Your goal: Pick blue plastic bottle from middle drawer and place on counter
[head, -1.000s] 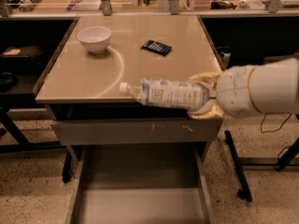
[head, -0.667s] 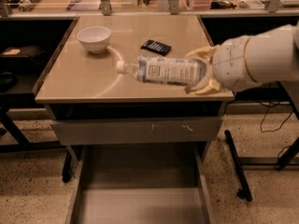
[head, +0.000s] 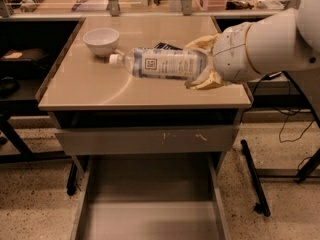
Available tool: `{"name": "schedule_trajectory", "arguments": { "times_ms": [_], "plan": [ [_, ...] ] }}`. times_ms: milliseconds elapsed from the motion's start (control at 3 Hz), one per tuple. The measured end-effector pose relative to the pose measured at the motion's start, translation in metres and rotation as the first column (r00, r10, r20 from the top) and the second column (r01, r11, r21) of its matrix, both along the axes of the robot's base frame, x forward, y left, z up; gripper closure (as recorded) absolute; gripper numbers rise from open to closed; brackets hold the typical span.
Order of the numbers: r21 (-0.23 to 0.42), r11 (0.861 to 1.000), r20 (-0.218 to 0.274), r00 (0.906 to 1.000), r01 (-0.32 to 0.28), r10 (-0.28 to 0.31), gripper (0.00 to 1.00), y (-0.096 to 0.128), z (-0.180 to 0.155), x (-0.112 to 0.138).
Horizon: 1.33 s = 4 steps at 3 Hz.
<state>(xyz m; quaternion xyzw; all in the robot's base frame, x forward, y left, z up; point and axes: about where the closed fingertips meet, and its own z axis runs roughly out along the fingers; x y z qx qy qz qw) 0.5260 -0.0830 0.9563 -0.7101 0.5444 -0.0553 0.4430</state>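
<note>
Over the counter [head: 125,91], right of the bowl [head: 101,40]: blue plastic bottle [head: 160,63] sideways, cap leftward, clasped at its right end by the gripper [head: 198,65]. Below, in front: middle drawer [head: 150,219].

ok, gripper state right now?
Gripper: shut on the clear bluish plastic bottle with white cap, held sideways over the glossy beige counter.

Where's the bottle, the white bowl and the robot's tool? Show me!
blue plastic bottle [head: 165,64]: camera view, on its label.
white bowl [head: 101,40]: camera view, on its outer wall.
tool [head: 196,64]: camera view, midway between its fingertips, gripping the bottle's base above the right side of the counter [head: 95,91].
</note>
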Motion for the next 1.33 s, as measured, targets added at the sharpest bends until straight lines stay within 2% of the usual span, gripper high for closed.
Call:
{"name": "schedule_trajectory", "arguments": {
  "times_ms": [333,667,1000,1333],
  "plan": [
    [0.012,0.999,-0.011,0.9989,0.046,-0.046,1.0,-0.003,0.0,0.011],
    [0.022,0.99,-0.038,0.99,0.137,-0.136,1.0,-0.023,0.0,0.057],
    [0.033,0.975,-0.082,0.9732,0.218,-0.215,1.0,-0.036,0.0,0.114],
    [0.024,0.959,-0.169,0.9463,0.284,-0.276,1.0,-0.041,-0.015,0.161]
  ]
}}
